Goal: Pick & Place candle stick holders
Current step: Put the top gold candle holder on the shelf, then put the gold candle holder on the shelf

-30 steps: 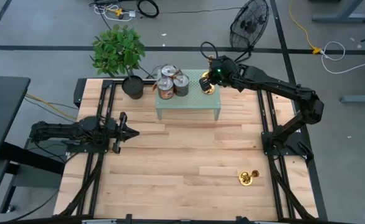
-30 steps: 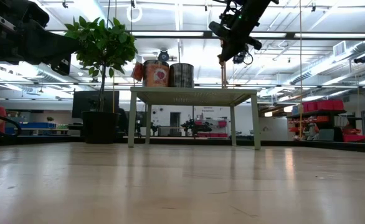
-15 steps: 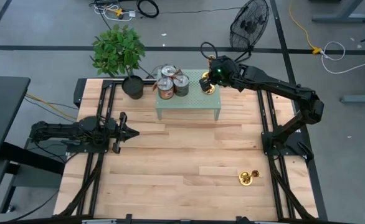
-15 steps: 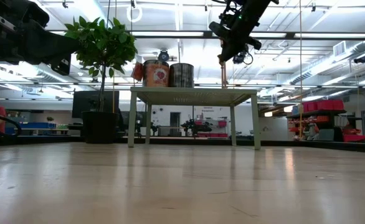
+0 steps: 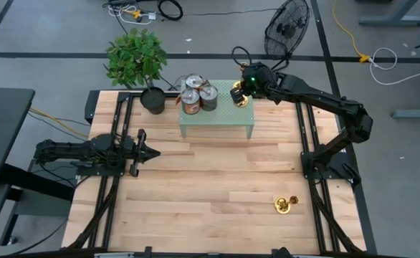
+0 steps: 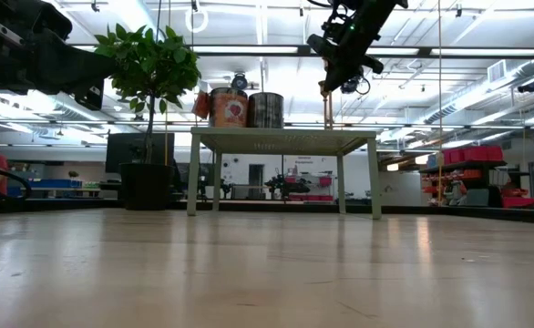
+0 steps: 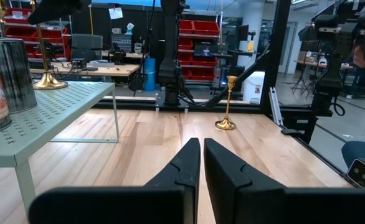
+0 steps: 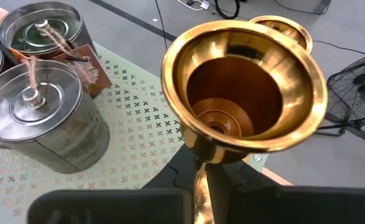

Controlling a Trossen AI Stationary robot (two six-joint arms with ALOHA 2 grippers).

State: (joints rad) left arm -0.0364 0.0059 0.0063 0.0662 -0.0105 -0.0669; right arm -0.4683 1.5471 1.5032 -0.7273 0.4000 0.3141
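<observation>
Held candle stick holder (image 8: 245, 93) base hidden.

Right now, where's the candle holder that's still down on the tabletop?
High view: the lone candle stick holder stands on the wooden table, near-right area, far from the green stand.

A pale wooden tabletop (image 5: 210, 179) in a black frame stands on a grey floor (image 5: 52, 29) crossed by dark lines, where cables (image 5: 142, 11) and a black fan (image 5: 287, 25) lie at the far side. A potted plant (image 5: 137, 59) sits at the table's far left corner, beside a small pale-green perforated stand (image 5: 217, 118). Beyond the table, long ceiling lights (image 6: 249, 53) run overhead, and red storage bins (image 7: 198, 34) fill shelving behind a desk (image 7: 108, 68).
</observation>
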